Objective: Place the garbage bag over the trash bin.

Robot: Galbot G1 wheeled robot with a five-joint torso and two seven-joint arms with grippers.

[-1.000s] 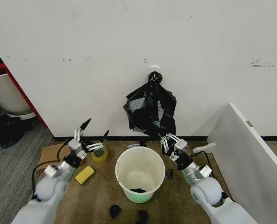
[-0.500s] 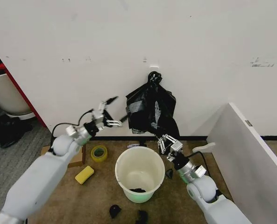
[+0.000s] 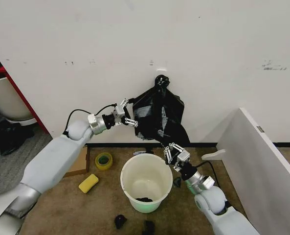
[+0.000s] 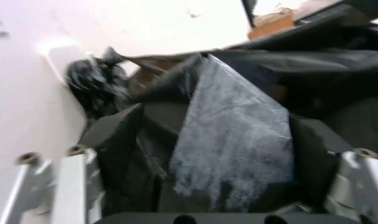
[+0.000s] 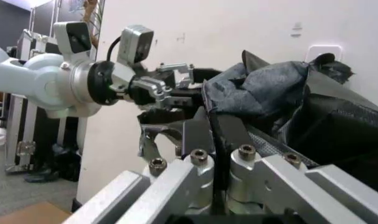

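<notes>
While the garbage bag (image 3: 159, 115) hangs from a hook on the white wall, above and behind the trash bin (image 3: 146, 182), both arms reach up to it. The left gripper (image 3: 129, 116) is at the bag's left edge, its fingers (image 4: 76, 179) spread wide with black plastic lying between them. The right gripper (image 3: 173, 152) sits at the bag's lower right corner, just above the bin's rim; its fingers (image 5: 195, 135) look closed on a fold of the bag. The bin stands open on the brown floor with a small dark scrap inside. A roll of tape (image 3: 103, 160) and a yellow sponge (image 3: 88, 183) lie on the floor left of the bin.
</notes>
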